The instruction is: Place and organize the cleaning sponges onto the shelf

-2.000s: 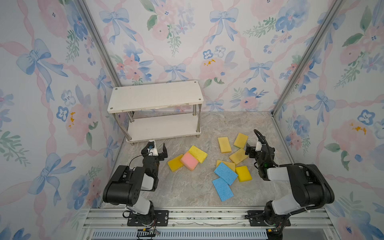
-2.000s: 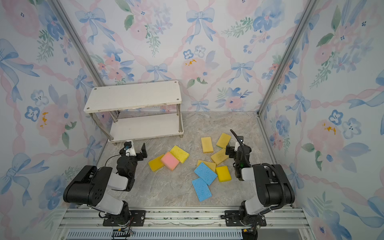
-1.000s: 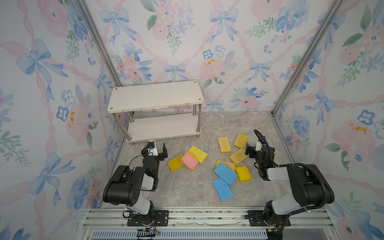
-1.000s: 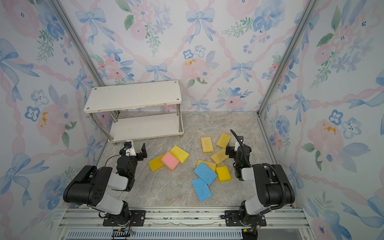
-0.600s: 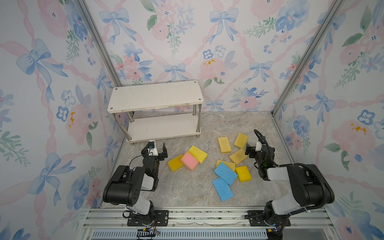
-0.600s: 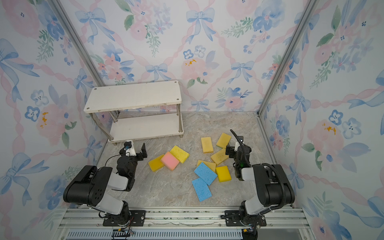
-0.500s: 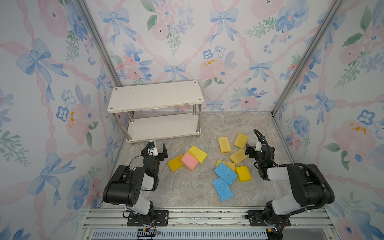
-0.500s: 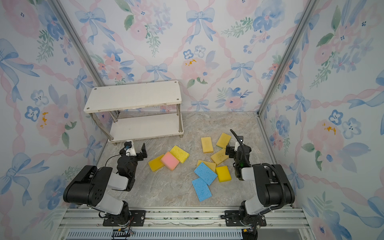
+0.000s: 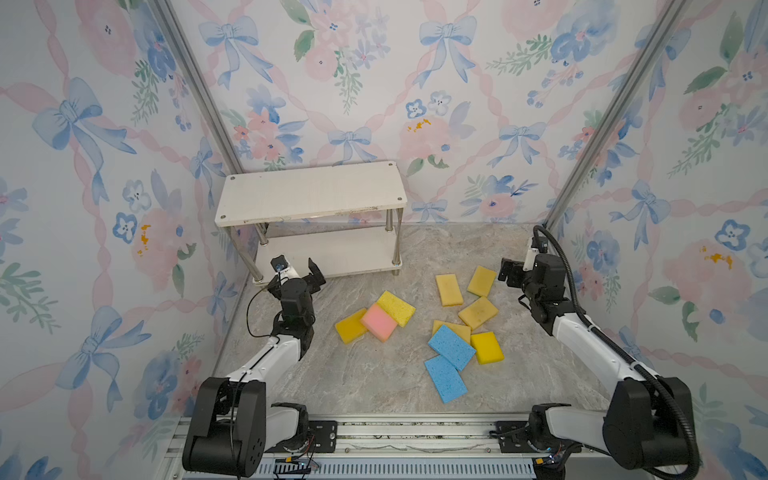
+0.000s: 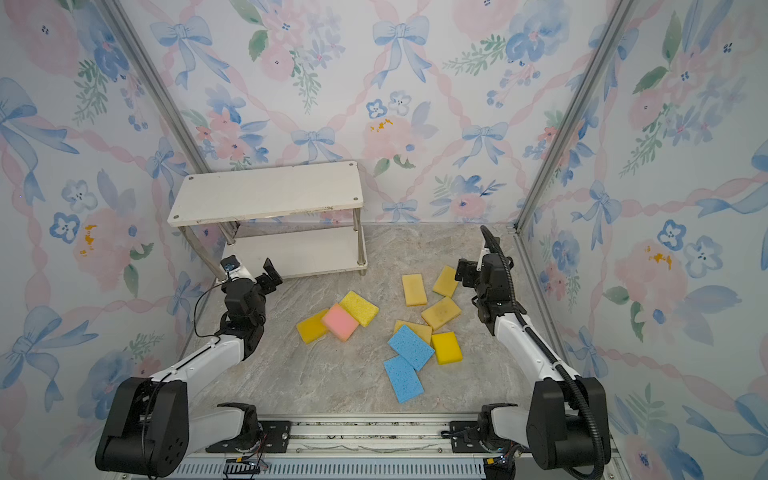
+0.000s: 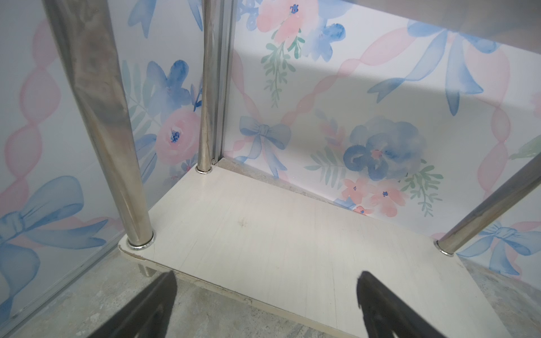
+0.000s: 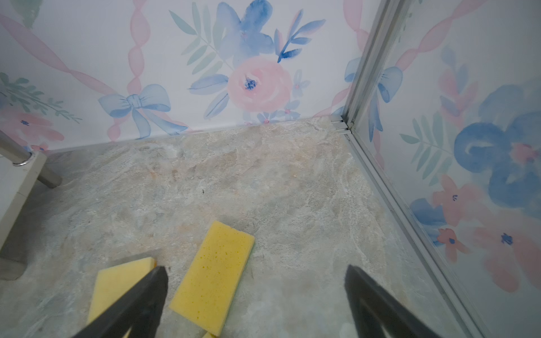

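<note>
Overlapping blue sponge (image 9: 452, 347) mostly hides yellow sponge (image 9: 459, 330).

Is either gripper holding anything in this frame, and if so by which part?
Nothing is held. The left gripper is open, empty, facing the shelf; the right gripper is open, empty, near a yellow sponge lying on the table.

Right pincer (image 12: 254, 268) gapes above 2 yellow sponges (image 12: 213, 275) on marbled floor (image 12: 234, 175).
</note>
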Tool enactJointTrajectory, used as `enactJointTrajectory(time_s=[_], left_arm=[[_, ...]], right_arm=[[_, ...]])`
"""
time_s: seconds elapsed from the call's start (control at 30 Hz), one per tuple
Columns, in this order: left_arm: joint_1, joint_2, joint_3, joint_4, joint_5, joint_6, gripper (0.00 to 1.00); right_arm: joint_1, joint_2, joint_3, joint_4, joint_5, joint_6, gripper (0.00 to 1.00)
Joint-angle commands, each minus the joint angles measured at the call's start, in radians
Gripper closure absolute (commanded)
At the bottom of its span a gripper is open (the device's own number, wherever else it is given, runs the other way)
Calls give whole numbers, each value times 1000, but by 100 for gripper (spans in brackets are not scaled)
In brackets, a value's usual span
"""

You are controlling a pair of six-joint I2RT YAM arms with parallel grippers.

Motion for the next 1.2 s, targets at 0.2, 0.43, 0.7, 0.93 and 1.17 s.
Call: enactJointTrajectory(time_s=[0.2, 0.43, 0.7, 0.93, 1.17], left_arm=[[-102, -172, 75, -427, 111, -284, 2], [-162, -290, 33, -478, 393, -358, 2], [-283, -404, -34, -524, 557, -398, 2], [-321, -452, -69, -622, 570, -423, 2], [-320, -366, -21, -620, 541, -429, 2]], right_arm=[[50, -223, 115, -594, -147, 201, 3], [69, -303, 174, -787, -225, 263, 3], [76, -345, 137, -864, -378, 320, 3], [201, -283, 74, -784, -451, 352, 3], [324, -115, 120, -582, -470, 383, 3]])
